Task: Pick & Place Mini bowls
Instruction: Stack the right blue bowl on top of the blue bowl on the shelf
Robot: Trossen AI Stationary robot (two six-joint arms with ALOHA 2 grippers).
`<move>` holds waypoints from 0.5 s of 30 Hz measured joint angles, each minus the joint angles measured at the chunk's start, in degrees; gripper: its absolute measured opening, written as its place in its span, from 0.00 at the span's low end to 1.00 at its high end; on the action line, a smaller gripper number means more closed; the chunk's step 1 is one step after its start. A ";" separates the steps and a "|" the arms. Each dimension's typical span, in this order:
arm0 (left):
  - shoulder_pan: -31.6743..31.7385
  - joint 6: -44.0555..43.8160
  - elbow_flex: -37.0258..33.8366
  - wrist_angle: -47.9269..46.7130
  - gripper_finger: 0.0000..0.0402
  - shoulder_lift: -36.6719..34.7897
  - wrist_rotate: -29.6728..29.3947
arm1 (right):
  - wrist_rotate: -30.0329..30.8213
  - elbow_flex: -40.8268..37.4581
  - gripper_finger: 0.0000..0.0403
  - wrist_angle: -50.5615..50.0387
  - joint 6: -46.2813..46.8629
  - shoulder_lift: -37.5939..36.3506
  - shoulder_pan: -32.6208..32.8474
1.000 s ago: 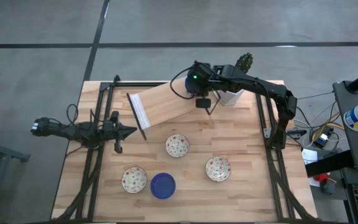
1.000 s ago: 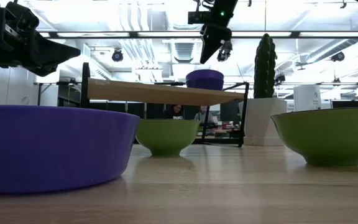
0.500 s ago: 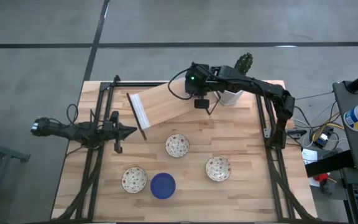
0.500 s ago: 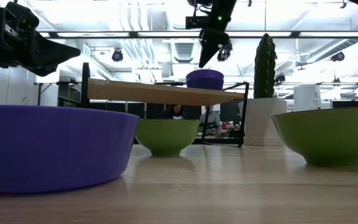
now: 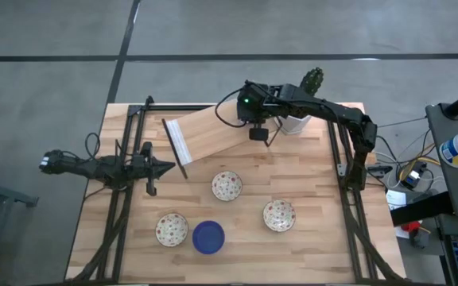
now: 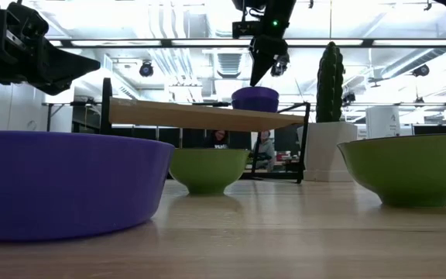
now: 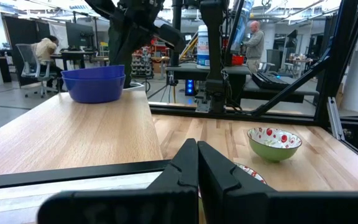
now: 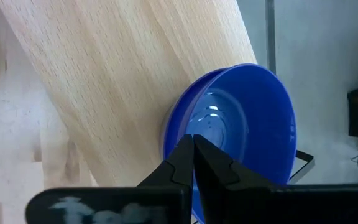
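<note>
We see a light wooden table (image 5: 324,238) on a grey concrete floor (image 5: 54,48), with black metal frames standing along its left and right sides. A pale wooden board (image 5: 213,135) lies raised at the far middle of the table, resting on the frame, and a cactus in a white pot (image 5: 300,119) stands at the far right edge. At table height we look into an open workshop with bright ceiling lights; a seated person (image 7: 45,50) and a standing person (image 7: 253,40) show far behind in the left wrist view.

On the bare table near us lie three cream speckled bowls, one in the middle (image 5: 227,186), one to the right (image 5: 279,215), one to the left (image 5: 172,229), and a blue bowl (image 5: 208,237) just beside the left one. On the raised board we see stacked blue bowls (image 7: 93,83) near its far right end.

The right end effector (image 8: 193,149) hangs just above those stacked blue bowls, its fingers pressed together into a point over the top bowl's hollow. It grasps nothing; whether the tips touch the bowl's inside we cannot tell.

The left end effector (image 7: 197,158) waits over the table's left side, level and pointing towards the board, its fingers clenched together and empty.
</note>
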 joint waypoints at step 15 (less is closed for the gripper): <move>0.01 0.00 0.01 0.00 0.00 0.00 0.02 | -1.26 -0.37 0.02 -0.10 -0.17 0.07 -0.11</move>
